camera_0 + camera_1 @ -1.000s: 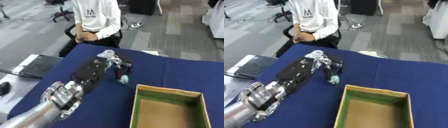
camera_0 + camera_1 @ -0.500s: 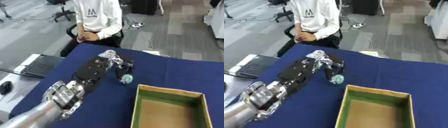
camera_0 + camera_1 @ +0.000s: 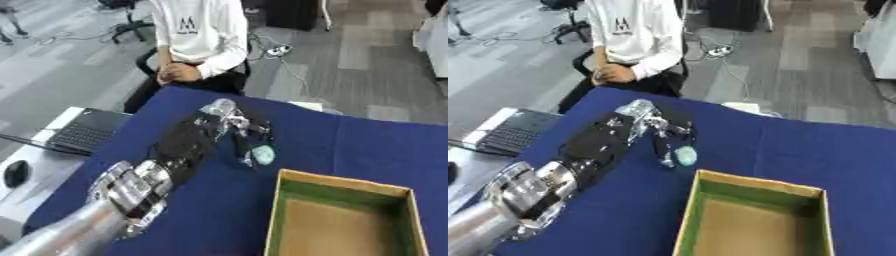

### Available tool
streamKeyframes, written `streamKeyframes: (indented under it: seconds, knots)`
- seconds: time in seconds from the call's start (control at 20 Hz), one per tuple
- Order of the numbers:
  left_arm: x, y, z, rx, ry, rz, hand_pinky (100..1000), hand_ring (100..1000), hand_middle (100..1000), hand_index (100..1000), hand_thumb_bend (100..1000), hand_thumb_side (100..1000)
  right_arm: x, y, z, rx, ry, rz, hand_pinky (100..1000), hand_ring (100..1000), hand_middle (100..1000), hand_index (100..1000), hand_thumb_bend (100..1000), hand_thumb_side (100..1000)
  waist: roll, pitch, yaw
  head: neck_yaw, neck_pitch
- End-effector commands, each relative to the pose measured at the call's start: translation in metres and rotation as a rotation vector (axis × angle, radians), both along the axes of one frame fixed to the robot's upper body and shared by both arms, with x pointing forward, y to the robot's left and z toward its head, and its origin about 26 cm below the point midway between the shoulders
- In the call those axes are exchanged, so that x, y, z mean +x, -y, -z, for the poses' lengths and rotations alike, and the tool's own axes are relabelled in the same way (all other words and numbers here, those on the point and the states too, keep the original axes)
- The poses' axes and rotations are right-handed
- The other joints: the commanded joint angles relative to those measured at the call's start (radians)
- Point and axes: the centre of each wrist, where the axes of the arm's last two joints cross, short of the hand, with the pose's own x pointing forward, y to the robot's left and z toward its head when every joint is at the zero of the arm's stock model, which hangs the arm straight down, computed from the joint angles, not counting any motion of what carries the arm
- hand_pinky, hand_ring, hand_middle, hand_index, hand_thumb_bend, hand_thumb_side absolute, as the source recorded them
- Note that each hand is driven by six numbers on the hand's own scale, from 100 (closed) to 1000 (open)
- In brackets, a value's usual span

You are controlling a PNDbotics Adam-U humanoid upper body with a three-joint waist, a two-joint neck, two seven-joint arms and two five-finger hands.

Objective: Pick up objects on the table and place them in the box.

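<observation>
A small pale green rounded object [image 3: 263,155] lies on the blue table [image 3: 350,145], just left of the box's far corner. My left hand [image 3: 229,122] reaches in from the lower left and hangs over it. Its dark fingers [image 3: 244,149] curl down around the object's left side and top, touching it. The object still rests on the cloth. The open cardboard box [image 3: 759,186], green along its inner walls, stands at the lower right with nothing visible inside. My right hand shows in neither view.
A laptop [image 3: 83,132] and a mouse [image 3: 16,172] sit on a white side table to the left. A person sits at the table's far edge, hands folded. A small white item [image 3: 306,106] lies at the far edge.
The left hand has stayed over the green object, its fingers closing slightly on it. The whole view has shifted a little, as from a head movement.
</observation>
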Motion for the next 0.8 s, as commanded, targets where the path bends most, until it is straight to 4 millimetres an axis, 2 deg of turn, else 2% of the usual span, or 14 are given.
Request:
streamKeyframes:
  seconds: [0.05, 0.15, 0.2, 0.3, 0.35, 0.4, 0.45, 0.6, 0.7, 0.75, 0.8]
  knots:
    - [-0.001, -0.01, -0.017, 0.157, -0.163, 0.163, 643, 739, 814, 818, 619, 220, -0.001, 0.0, -0.005, 0.138, 0.366, -0.157, 147, 263, 273, 406, 100, 1000, -0.005, -0.015, 0.001, 0.015, 0.003]
    - [-0.001, -0.01, -0.016, 0.164, -0.159, 0.166, 643, 736, 812, 817, 615, 216, -0.001, -0.001, -0.005, 0.139, 0.366, -0.157, 147, 263, 273, 406, 100, 1000, -0.006, -0.014, 0.001, 0.018, 0.003]
    - [-0.001, -0.01, -0.015, 0.164, -0.156, 0.169, 610, 698, 790, 803, 647, 228, -0.001, -0.001, -0.005, 0.14, 0.367, -0.158, 147, 264, 274, 406, 100, 1000, -0.006, -0.013, 0.0, 0.02, 0.003]
    - [-0.002, -0.009, -0.013, 0.156, -0.145, 0.182, 559, 650, 758, 778, 640, 237, -0.001, -0.001, -0.005, 0.142, 0.368, -0.159, 147, 263, 273, 406, 100, 1000, -0.008, -0.012, -0.002, 0.023, 0.002]
    - [-0.002, -0.009, -0.013, 0.146, -0.133, 0.191, 566, 656, 762, 782, 646, 236, 0.0, -0.002, -0.005, 0.143, 0.37, -0.16, 147, 263, 273, 406, 100, 1000, -0.009, -0.011, -0.003, 0.023, -0.001]
    - [-0.002, -0.008, -0.013, 0.135, -0.119, 0.202, 475, 557, 682, 722, 575, 238, 0.0, -0.002, -0.006, 0.145, 0.371, -0.16, 147, 263, 273, 405, 100, 1000, -0.01, -0.01, -0.004, 0.024, -0.002]
    - [-0.002, -0.007, -0.012, 0.117, -0.099, 0.217, 446, 520, 647, 699, 552, 236, 0.0, -0.002, -0.006, 0.146, 0.372, -0.161, 147, 263, 273, 405, 100, 1000, -0.011, -0.009, -0.006, 0.025, -0.005]
    - [-0.003, -0.007, -0.01, 0.082, -0.058, 0.241, 405, 449, 577, 645, 506, 227, 0.001, -0.003, -0.007, 0.15, 0.376, -0.163, 146, 263, 273, 404, 100, 1000, -0.012, -0.006, -0.01, 0.029, -0.011]
    - [-0.004, -0.007, -0.007, 0.058, -0.033, 0.253, 383, 409, 525, 572, 463, 225, 0.001, -0.003, -0.008, 0.152, 0.379, -0.165, 146, 263, 273, 404, 100, 1000, -0.013, -0.005, -0.013, 0.033, -0.015]
    - [-0.004, -0.007, -0.006, 0.046, -0.02, 0.257, 376, 394, 507, 544, 429, 227, 0.001, -0.003, -0.008, 0.154, 0.381, -0.166, 146, 263, 272, 404, 100, 1000, -0.013, -0.004, -0.015, 0.035, -0.017]
    - [-0.004, -0.007, -0.005, 0.032, -0.004, 0.262, 370, 353, 470, 491, 344, 237, 0.002, -0.002, -0.008, 0.155, 0.382, -0.166, 146, 262, 272, 403, 100, 1000, -0.013, -0.003, -0.016, 0.037, -0.02]
